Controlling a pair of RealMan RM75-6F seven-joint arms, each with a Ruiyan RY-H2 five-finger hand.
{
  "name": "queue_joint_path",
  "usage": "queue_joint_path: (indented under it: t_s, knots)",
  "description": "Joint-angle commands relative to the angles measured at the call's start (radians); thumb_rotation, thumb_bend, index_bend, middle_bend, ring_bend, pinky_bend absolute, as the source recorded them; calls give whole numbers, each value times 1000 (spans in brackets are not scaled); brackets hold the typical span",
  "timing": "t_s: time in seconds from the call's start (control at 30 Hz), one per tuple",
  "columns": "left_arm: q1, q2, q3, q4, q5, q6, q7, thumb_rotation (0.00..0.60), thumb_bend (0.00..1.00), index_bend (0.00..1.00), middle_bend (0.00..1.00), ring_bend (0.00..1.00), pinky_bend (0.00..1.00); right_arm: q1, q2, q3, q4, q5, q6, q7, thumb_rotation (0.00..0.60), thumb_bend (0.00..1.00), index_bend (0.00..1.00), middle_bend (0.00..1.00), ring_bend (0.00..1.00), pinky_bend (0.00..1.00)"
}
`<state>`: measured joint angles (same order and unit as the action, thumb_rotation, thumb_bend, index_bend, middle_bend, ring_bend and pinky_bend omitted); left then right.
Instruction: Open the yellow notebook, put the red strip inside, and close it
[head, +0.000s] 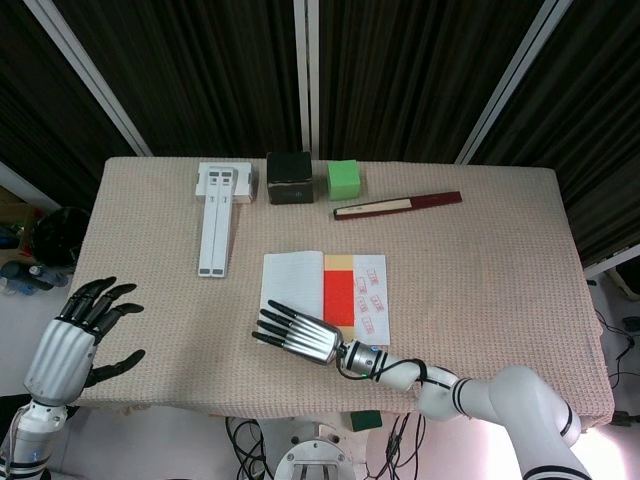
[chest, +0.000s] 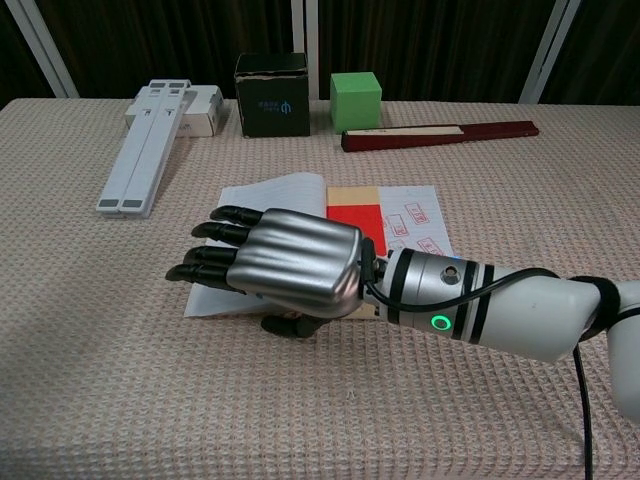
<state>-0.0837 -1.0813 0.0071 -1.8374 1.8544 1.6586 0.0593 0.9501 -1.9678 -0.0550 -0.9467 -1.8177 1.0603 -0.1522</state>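
The yellow notebook (head: 292, 280) (chest: 275, 195) lies open in the middle of the table, with a lined white page on the left and a page of red marks on the right. A red strip (head: 338, 297) (chest: 352, 217) lies flat inside it, near the spine, over a yellow band. My right hand (head: 298, 334) (chest: 285, 263) lies palm down over the near part of the left page, fingers stretched out and pointing left. Its thumb sits at the notebook's front edge; whether it is under the page is hidden. My left hand (head: 80, 335) hangs off the table's near left corner, fingers spread and holding nothing.
Along the far edge stand a long white stand (head: 218, 215) (chest: 150, 135), a black box (head: 288, 177) (chest: 271, 93) and a green cube (head: 343, 178) (chest: 356, 98). A dark red and cream bar (head: 397, 206) (chest: 438, 135) lies to their right.
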Motion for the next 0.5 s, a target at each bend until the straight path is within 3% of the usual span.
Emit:
queue_joint_path:
  t_s: [0.03, 0.37, 0.5]
  knots:
    - [-1, -2, 0, 2, 1, -1, -1, 600, 28, 355, 216, 130, 175, 4, -10, 14, 7, 16, -18, -8, 600, 377, 9, 71, 0, 0]
    - [6, 2, 3, 4, 3, 8, -3, 600, 28, 355, 216, 130, 175, 25, -62, 55, 52, 55, -59, -28, 600, 379, 0, 62, 0, 0]
    - [11, 3, 5, 8, 1, 14, -8, 600, 28, 355, 216, 130, 175, 13, -72, 57, 69, 56, -32, -51, 600, 459, 0, 62, 0, 0]
